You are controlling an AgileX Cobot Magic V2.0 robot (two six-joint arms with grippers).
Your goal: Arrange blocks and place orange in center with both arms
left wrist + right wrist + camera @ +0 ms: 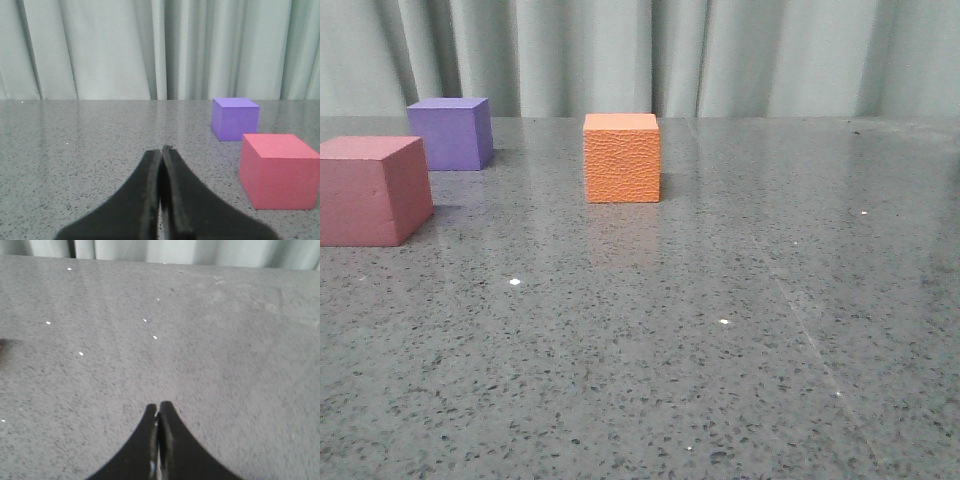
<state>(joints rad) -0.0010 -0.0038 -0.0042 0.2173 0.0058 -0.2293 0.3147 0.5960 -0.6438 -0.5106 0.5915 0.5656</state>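
Bare table right of orange cube; purple cube and pink-red cube crowding far left.

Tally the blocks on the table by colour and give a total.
Pink-red block: 1
Purple block: 1
Orange block: 1
Total: 3

Sitting upright and well apart from the other two: orange cube, pebbled on its front face, near the middle of the tabletop. Standing at the far left, cut off by the frame edge: dusty pink-red cube, flat on its base. Resting just behind it and slightly to the right: purple cube, smooth-sided.
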